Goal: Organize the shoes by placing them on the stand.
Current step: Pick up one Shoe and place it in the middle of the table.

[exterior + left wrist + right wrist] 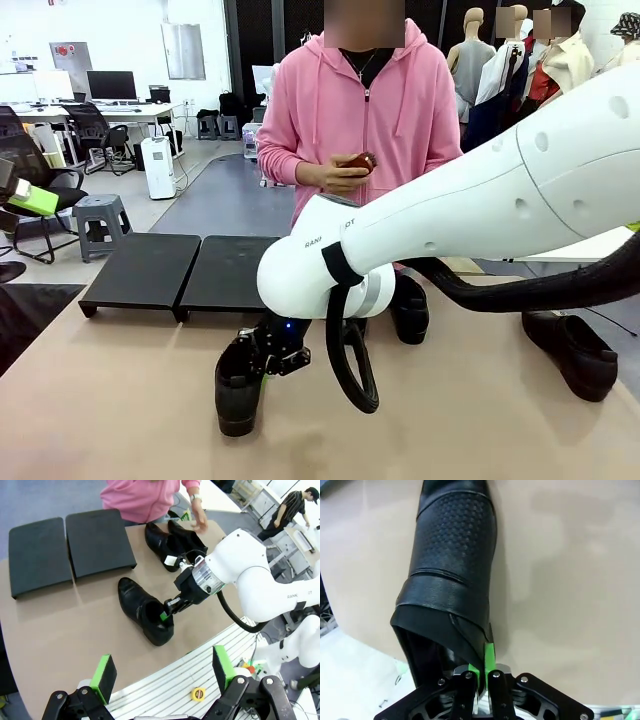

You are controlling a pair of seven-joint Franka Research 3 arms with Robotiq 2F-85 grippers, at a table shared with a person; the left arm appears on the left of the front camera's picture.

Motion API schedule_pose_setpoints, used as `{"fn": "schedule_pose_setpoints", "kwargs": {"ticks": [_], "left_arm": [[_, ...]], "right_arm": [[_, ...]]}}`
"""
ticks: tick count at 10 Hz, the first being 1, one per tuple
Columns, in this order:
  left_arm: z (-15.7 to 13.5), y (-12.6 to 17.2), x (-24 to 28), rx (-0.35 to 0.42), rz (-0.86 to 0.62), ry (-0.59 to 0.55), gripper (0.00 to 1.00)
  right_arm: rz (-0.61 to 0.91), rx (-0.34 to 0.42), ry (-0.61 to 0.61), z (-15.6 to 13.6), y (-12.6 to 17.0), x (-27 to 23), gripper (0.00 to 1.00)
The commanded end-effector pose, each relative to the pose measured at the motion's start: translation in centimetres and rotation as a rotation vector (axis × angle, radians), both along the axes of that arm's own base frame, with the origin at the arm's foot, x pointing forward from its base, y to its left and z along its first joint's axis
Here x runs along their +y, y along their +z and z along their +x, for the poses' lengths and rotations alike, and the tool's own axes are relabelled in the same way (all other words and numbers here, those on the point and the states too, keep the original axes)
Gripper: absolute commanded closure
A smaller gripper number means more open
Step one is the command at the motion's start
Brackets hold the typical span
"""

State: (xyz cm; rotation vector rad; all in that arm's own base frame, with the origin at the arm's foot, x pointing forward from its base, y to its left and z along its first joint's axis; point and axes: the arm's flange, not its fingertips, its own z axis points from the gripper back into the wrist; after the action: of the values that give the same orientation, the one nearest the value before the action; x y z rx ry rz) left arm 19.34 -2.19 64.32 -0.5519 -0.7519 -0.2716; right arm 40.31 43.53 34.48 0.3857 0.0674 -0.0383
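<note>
A black glossy shoe (240, 385) (142, 610) (452, 565) lies on the tan table in front of the stand, toe pointing toward the stand. My right gripper (272, 362) (167, 612) (487, 667) is shut on the rim of its heel opening, the green pads pinching the leather. The stand (180, 270) (70, 545), two flat black sections side by side, is bare. Two more shoes (172, 542) lie near the person, and another shoe (575, 350) lies at the right. My left gripper (162, 672) hangs open high above the table's near edge, holding nothing.
A person in a pink hoodie (355, 110) stands at the far side, holding a small reddish object (360, 162). My right arm (480, 200) spans the table from the right. A yellow tape roll (198, 694) lies below the table's edge.
</note>
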Motion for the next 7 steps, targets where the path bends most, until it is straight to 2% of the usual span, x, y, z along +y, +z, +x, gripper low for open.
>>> {"fn": "schedule_pose_setpoints", "kwargs": {"ticks": [1,4,7], "left_arm": [[0.1,-0.1,0.1,-0.009,-0.013,-0.014,0.0],[0.1,-0.1,0.1,-0.009,-0.013,-0.014,0.0],[0.1,-0.1,0.1,-0.009,-0.013,-0.014,0.0]], "right_arm": [[-0.018,0.011,0.017,0.0,0.7,1.6,0.0],[-0.009,0.024,0.022,-0.2,0.9,1.3,0.0],[-0.048,0.014,0.048,-0.8,2.8,0.4,0.0]]}}
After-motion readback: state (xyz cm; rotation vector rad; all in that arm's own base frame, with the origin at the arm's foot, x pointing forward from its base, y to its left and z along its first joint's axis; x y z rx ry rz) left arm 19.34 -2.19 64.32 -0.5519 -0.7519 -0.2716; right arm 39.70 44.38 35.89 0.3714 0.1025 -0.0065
